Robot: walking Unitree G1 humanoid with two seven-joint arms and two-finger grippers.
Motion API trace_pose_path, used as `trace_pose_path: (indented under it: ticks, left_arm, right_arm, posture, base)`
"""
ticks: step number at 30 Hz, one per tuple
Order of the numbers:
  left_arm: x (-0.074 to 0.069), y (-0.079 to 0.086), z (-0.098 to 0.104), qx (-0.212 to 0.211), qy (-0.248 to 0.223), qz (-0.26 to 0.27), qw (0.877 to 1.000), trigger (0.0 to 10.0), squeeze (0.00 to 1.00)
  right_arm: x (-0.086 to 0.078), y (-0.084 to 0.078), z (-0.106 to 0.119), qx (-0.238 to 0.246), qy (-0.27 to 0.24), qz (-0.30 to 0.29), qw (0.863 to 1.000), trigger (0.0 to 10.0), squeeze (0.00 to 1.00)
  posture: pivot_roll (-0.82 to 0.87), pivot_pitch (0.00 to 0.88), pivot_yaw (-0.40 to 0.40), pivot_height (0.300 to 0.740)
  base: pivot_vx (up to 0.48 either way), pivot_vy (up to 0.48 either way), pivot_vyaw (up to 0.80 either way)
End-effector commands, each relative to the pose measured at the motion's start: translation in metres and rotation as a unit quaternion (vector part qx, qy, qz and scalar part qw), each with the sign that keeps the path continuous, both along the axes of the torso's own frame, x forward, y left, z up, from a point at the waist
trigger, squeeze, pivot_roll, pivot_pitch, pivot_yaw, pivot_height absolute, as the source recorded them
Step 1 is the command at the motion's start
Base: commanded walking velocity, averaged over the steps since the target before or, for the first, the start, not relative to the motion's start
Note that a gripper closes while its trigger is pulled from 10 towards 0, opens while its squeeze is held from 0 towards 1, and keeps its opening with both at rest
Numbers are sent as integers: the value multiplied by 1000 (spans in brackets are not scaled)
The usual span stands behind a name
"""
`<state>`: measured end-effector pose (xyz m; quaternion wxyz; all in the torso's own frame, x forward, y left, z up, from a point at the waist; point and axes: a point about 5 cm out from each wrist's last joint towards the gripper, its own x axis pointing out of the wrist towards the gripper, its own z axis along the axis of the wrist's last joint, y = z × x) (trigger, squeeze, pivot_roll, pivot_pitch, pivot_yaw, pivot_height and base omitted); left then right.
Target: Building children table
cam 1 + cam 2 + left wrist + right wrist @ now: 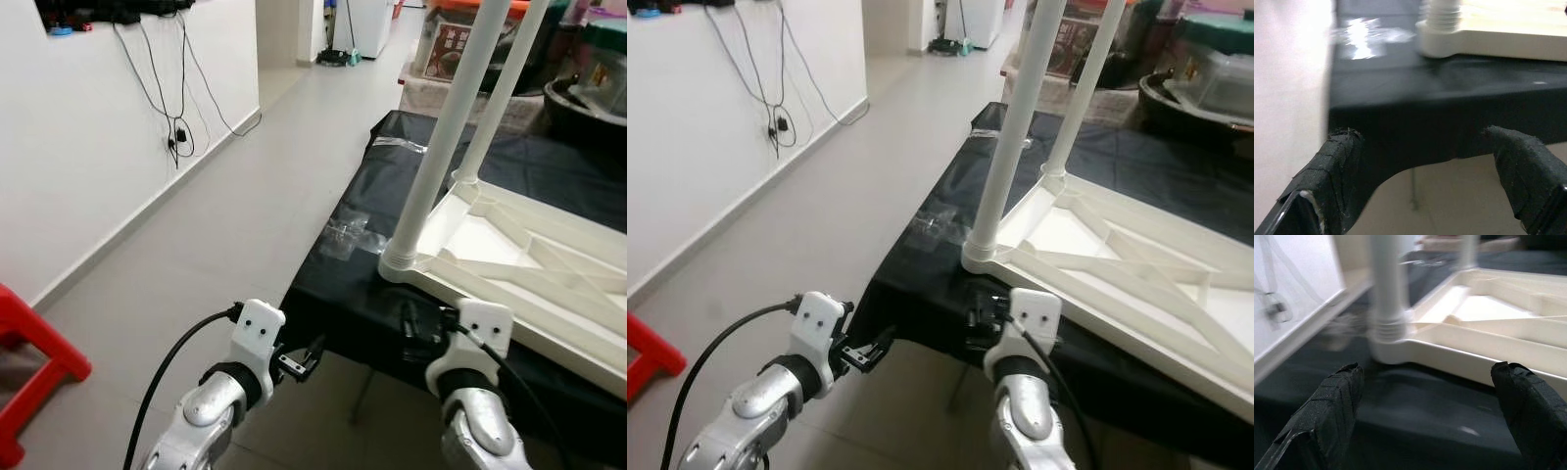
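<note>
Room: pale tiled floor [245, 186], white wall [78, 127] with dangling cables [176, 108], red stool [29, 362] at the robot's left.
Desk: black-covered desk [353, 284] ahead, crumpled clear plastic [348, 235] near its left edge.
Children table: white tabletop [509, 264] lies upside down on the desk; two white legs [441, 137] stand upright from it.
Left end effector [1430, 181]: just off the desk's corner, fingers apart, holding nothing.
Right end effector [1435, 411]: at the desk's front edge, just before the nearer leg, fingers apart.
</note>
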<state>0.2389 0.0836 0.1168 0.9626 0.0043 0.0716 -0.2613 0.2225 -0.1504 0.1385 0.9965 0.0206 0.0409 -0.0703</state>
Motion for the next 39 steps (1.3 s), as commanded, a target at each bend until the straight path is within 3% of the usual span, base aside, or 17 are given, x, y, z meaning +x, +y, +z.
trace_pose_path:
  ticks: [1, 11, 18, 21, 31, 32, 34, 37, 39]
  left_arm:
    - [2, -7, -3, 3, 0, -12, 1000, 10000, 0]
    - [8, -7, -7, 3, -3, -8, 1000, 10000, 0]
    - [8, 2, -1, 26, -58, 0, 998, 10000, 0]
    - [5, 7, 2, 41, -80, 8, 996, 10000, 0]
    - [11, 13, 5, 48, -110, 78, 990, 10000, 0]
    - [11, 11, 10, 35, -127, 74, 989, 10000, 0]
    - [11, 10, 12, 31, -135, 68, 988, 10000, 0]
    - [9, 8, 25, 18, -194, 65, 979, 10000, 0]
    - [8, 7, 30, 15, -216, 67, 974, 10000, 0]
  right_arm:
    - [-2, 1, -6, -11, 2, 2, 1000, 10000, 0]
    - [-4, 10, -23, -24, 15, 41, 999, 10000, 0]
    - [-2, 15, -26, -52, 14, 95, 994, 10000, 0]
    - [-5, 17, -22, -71, -16, 123, 990, 10000, 0]
    - [-3, 23, -17, -77, -44, 122, 989, 10000, 0]
    - [-4, 22, -6, -83, -92, 131, 984, 10000, 0]
    - [-5, 24, -1, -82, -111, 141, 980, 10000, 0]
    - [-8, 19, 20, -96, -187, 109, 971, 10000, 0]
    - [-9, 19, 24, -107, -208, 102, 967, 10000, 0]
  posture:
    - [73, 1, -59, 740]
    - [72, 0, -61, 740]
    - [68, 0, -70, 740]
    - [69, 0, -81, 740]
    - [74, 0, -94, 740]
    - [69, 0, -92, 740]
    - [69, 0, -92, 740]
    - [64, 0, -85, 740]
    - [64, 0, -85, 740]
  base:
    - [0, 0, -788]
    - [0, 0, -788]
    - [0, 0, 0]
    - [0, 0, 0]
    - [0, 0, 0]
    - [0, 0, 0]
    - [0, 0, 0]
    - [0, 0, 0]
    - [0, 0, 0]
